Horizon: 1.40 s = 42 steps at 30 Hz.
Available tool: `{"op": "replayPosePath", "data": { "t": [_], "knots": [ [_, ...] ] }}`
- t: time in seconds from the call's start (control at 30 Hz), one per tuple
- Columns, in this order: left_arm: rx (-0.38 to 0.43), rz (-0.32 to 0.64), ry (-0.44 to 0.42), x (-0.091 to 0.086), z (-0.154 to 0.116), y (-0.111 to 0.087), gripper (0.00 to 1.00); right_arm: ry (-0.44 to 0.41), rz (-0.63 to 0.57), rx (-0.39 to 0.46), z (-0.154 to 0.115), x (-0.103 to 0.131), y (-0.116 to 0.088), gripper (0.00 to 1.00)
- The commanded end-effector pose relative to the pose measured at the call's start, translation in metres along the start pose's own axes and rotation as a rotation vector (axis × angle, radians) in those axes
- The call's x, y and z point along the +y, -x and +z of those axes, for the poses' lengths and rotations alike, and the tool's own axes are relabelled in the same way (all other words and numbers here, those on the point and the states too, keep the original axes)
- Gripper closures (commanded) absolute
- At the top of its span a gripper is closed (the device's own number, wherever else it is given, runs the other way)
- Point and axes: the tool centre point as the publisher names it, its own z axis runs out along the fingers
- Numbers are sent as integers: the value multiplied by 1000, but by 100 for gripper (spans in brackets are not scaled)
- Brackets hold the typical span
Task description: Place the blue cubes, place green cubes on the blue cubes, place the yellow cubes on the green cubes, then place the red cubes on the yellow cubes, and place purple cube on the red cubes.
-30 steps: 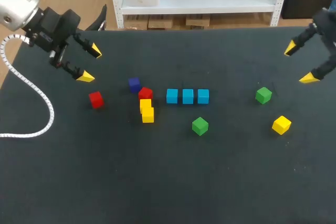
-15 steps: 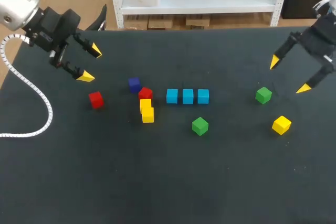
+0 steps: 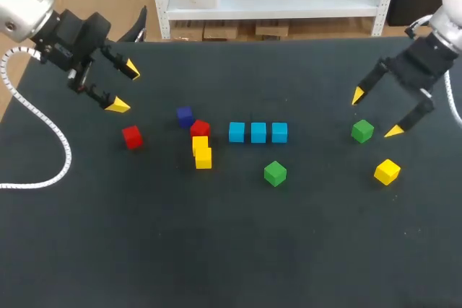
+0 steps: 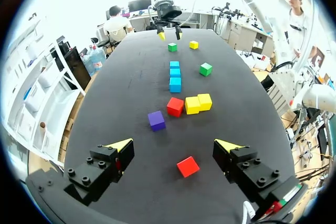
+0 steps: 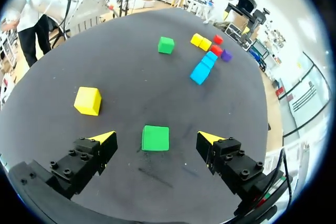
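Note:
Three blue cubes (image 3: 258, 133) lie in a row at the table's middle. A green cube (image 3: 362, 131) sits between the spread fingers of my open right gripper (image 3: 375, 113), untouched; the right wrist view shows that green cube (image 5: 155, 138) between the yellow tips of the right gripper (image 5: 156, 137). A second green cube (image 3: 275, 173) lies in front of the blue row. Two yellow cubes (image 3: 202, 151) touch a red cube (image 3: 200, 129), with a purple cube (image 3: 185, 116) beside it. Another red cube (image 3: 131, 136) lies below my open, empty left gripper (image 3: 123, 88). A lone yellow cube (image 3: 387, 172) is at the right.
The black table (image 3: 231, 250) has wide free room along its front. In the left wrist view the lone red cube (image 4: 188, 166) lies between and just ahead of the left gripper (image 4: 175, 144), the purple cube (image 4: 156, 120) further on.
My right gripper has come in from the right edge and down toward the table, now straddling the right green cube. The left arm and all cubes have stayed put.

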Motion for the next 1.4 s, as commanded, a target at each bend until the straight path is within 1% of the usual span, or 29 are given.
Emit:
{"op": "replayPosePath", "data": {
  "t": [0.03,0.23,0.4,0.47,0.5,0.63,0.67,0.77,0.8,0.83,0.87,1.0,1.07,1.1,1.27,1.37,1.4],
  "knots": [
    [-2,3,0,1,0,-1,0,19,14,-5,7,-7,-8,0],
    [-2,3,0,1,0,-1,0,48,45,16,12,-10,-12,0],
    [-2,3,0,1,0,-1,0,71,61,19,15,-9,-12,0],
    [-2,3,0,1,0,-1,0,76,62,18,17,-8,-12,4],
    [-2,3,0,1,0,-1,0,82,63,18,18,-7,-12,11],
    [-2,3,0,1,0,-1,0,91,70,21,22,-5,-13,6],
    [-2,3,0,1,0,-1,0,93,72,22,23,-5,-14,6],
    [-2,3,0,1,0,-1,0,100,76,25,25,-4,-15,11],
    [-2,3,0,1,0,-1,0,102,78,26,26,-4,-15,19],
    [-2,3,0,1,0,-1,0,103,80,27,26,-4,-15,35],
    [-2,3,0,1,0,-1,0,103,81,26,26,-4,-15,49],
    [-2,3,0,1,0,-1,0,107,83,23,25,-2,-12,68],
    [-2,3,0,1,0,-1,0,111,84,24,25,-1,-12,94],
    [-2,3,0,1,0,-1,0,114,84,24,25,0,-12,100],
    [-2,3,0,1,0,-1,0,108,116,37,18,3,-8,100],
    [-2,3,0,1,0,-1,0,75,188,38,10,4,-2,100],
    [-2,3,0,1,0,-1,0,56,235,41,8,4,0,100]
  ]
}}
